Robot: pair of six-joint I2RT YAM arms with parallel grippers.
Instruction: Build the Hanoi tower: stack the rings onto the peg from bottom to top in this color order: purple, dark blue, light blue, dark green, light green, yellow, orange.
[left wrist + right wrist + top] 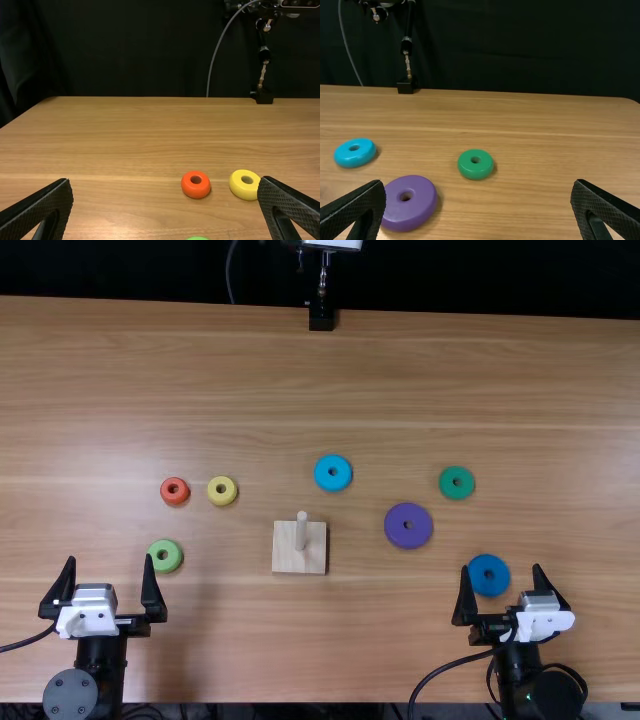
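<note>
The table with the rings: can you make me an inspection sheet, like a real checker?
Surface: light brown wooden table, grain visible.
Job's things: purple ring, dark blue ring, light blue ring, dark green ring, light green ring, yellow ring and orange ring lie apart; peg bare.
Clutter: nothing seen.
Grippers: left gripper and right gripper open, holding nothing.
Cables: left cable and right cable at the near side; far cable hangs beyond the table.
Surroundings: dark backdrop.
</note>
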